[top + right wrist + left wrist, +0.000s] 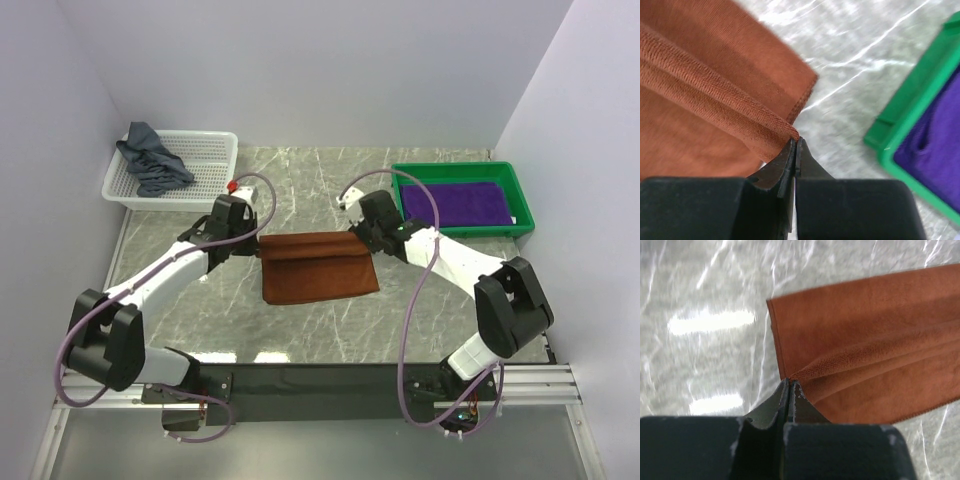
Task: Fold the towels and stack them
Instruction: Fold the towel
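A grey marble-patterned table (300, 185) stands between pale lilac walls (300, 60). At its centre lies the rust-brown terry towel (318, 270), partly doubled, with a raised ridge along its far edge. The left gripper (790, 383) is clenched on the ridge's left end and the right gripper (796, 141) on its right end. A fold seems under way. Next, both ends likely need carrying level toward the near hem before letting go.

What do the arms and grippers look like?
Both the left arm and right arm have white links with bulky black joints. A lilac cable loops loosely along each. The left gripper and right gripper have dark tapered fingers with chipped, whitish-flecked edges. A small red part shows at the left wrist.
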You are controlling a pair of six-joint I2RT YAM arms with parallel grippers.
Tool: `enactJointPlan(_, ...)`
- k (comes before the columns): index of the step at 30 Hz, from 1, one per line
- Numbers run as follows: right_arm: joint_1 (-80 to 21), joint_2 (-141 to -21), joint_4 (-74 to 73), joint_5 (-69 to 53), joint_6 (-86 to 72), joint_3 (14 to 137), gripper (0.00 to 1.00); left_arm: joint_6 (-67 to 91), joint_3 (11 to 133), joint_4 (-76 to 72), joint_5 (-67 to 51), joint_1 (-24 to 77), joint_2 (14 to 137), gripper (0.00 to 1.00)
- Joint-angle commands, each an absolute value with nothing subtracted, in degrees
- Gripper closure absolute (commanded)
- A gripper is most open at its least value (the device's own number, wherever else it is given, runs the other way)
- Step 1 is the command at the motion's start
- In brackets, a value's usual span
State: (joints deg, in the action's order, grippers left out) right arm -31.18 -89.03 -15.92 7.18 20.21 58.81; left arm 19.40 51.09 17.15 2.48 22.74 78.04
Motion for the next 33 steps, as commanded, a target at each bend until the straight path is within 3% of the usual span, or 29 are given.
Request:
enactJointPlan(1,-32.87,-86.49,-17.84,11.33,17.67,56.87,1.0,22.58,49.31,19.51,3.44,22.76,73.83,0.99)
enactJointPlan(33,-35.5,-85.96,-21.71,9.41,9.67,52.56,1.0,32.52,36.83,16.53,-2.46,25.22,68.99,0.99)
